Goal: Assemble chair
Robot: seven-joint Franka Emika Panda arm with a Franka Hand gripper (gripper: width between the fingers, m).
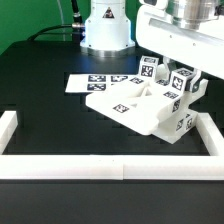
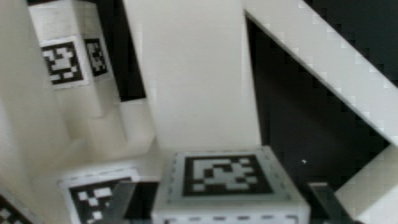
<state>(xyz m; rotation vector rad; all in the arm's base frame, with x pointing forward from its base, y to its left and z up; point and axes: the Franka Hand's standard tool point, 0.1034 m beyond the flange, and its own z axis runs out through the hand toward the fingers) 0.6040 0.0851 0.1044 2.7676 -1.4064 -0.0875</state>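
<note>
Pincer (image 1: 186,88) apparently clamped on chair (image 1: 140,106)

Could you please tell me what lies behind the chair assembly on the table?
Behind the chair assembly, the marker board lies flat on the black table. The assembly covers the board's near corner, and the gripper hides what is beyond its right side.

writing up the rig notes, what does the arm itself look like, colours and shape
The arm is big, glossy white with rounded blocky housings and a grey metallic ring near its wrist. Its round white base stands on the black table, dark cables behind it. The gripper's fingertips show on either side of a marked chair part.
</note>
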